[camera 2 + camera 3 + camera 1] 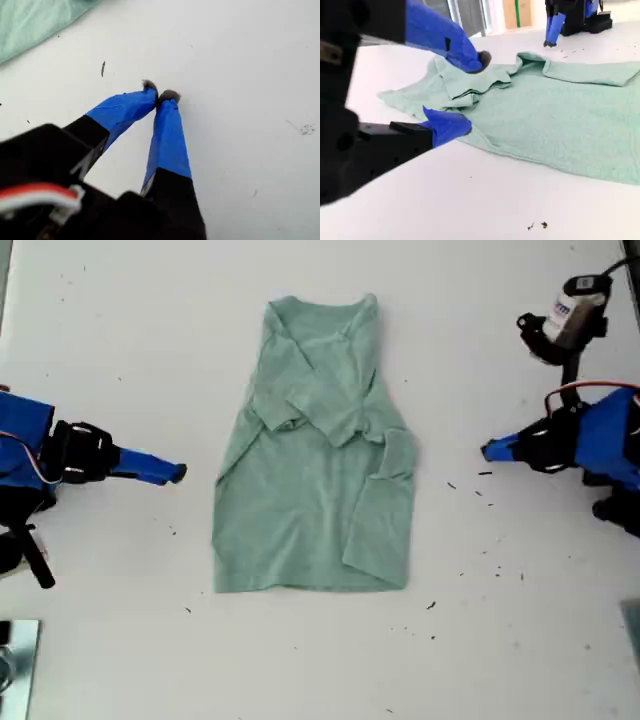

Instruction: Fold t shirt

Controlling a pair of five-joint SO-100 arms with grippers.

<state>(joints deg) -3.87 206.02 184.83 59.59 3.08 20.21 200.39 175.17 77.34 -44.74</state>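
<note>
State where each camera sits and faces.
Exterior view: overhead, looking down at the table and t shirt; my first pincer at its right, my second pincer at its left.
First wrist view: on my first arm, looking along the shut pincer at table and a shirt edge.
Second wrist view: on my second arm, looking past the open pincer across the shirt to my first arm.
All share the shirt.

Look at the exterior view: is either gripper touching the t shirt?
No. The t shirt lies alone mid-table, with bare white table between it and each gripper, my first gripper and my second gripper.
</note>
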